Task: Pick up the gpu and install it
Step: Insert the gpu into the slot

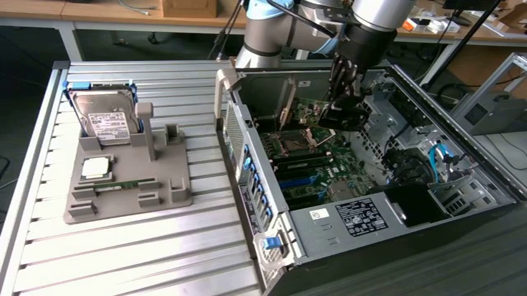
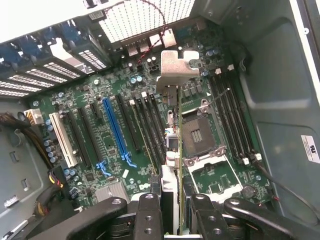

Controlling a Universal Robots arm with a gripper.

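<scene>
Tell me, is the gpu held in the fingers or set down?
Held: the gpu stands edge-on between the fingers, over the motherboard. Seated in a slot: cannot tell.

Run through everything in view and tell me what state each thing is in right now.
computer case: on its side, side panel off.
gripper: closed on the gpu, inside the computer case.
gpu: edge-on above the motherboard, apparently not seated.
CPU socket: empty.
blue slot: empty.
hard drive: upright in the grey holder.
processor chip: flat on the grey holder.
memory stick: lying in the grey holder.
</scene>
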